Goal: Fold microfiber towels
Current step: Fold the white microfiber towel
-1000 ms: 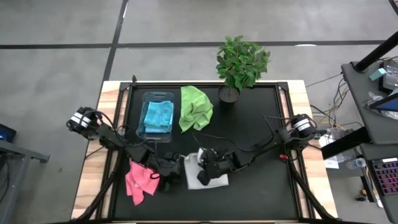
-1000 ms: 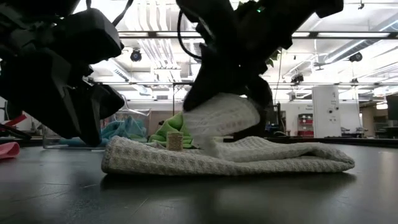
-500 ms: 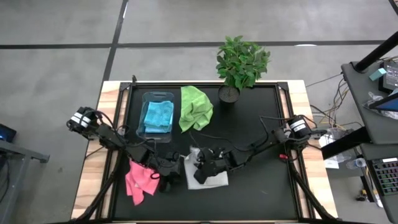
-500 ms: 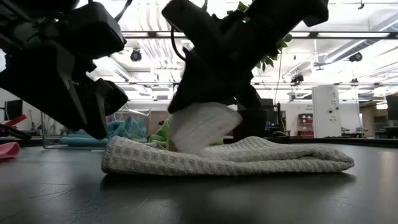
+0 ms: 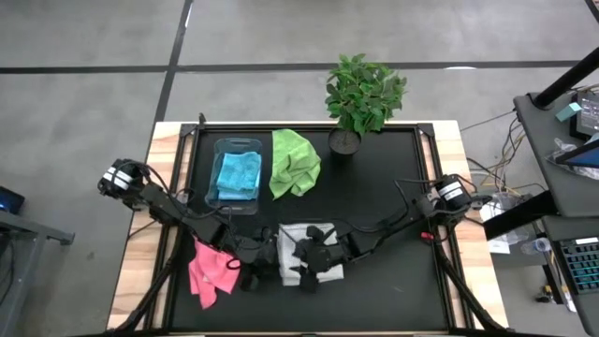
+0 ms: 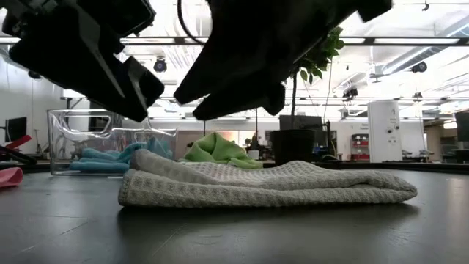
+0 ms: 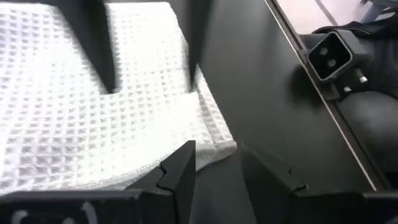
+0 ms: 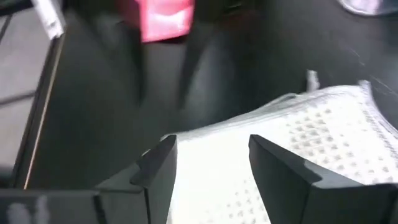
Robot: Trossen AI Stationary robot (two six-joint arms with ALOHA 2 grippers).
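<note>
Low view, black tabletop (image 6: pixel 242 235), bright workshop behind, both tools parted, empty, over white towel (image 6: pixel 278 183)

Item: white waffle-weave towel (image 7: pixel 93 118), lying folded on the black bench (image 7: pixel 267 106), one layer lapped over another, a corner pointing toward the bench's side edge.

Item: left gripper (image 7: pixel 217 168), two dark fingers (image 7: pixel 180 171) standing apart with bare bench in the gap; one fingertip sits over the towel's edge, the other over bare bench. Nothing held.

Item: two dark bars above the towel, identity unclear.

Item: small black box (image 7: pixel 329 56) with a round lens, beyond the bench's raised edge.
</note>
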